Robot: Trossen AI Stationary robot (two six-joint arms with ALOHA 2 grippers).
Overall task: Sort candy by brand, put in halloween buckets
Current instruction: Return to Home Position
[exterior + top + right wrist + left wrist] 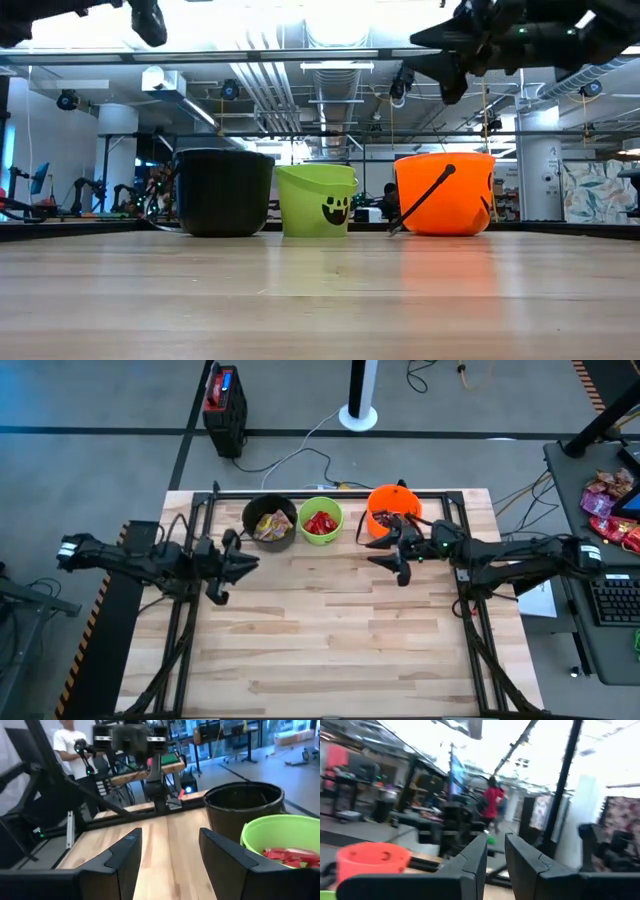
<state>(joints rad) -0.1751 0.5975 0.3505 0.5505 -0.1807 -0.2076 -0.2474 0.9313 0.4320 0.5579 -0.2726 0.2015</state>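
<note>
Three buckets stand in a row near the table's far edge. The black bucket (270,521) holds yellow and silver candy (271,526). Red candy (320,523) fills the lime green bucket (321,520). The orange bucket (392,505) stands with its thin black handle (420,200) leaning down in front. My left gripper (250,563) hovers in the air just near of the black bucket, its fingers a narrow gap apart (495,855). Raised beside the orange bucket, my right gripper (378,550) is partly open and empty (170,850), facing the green bucket (280,845) and black bucket (242,807).
A black metal frame (330,493) runs along the table's far edge and down both sides. The bare wooden tabletop (330,630) stretches toward the near edge. Pink and red bags (608,500) lie on a side desk off to the right. A person (70,745) stands beyond the table.
</note>
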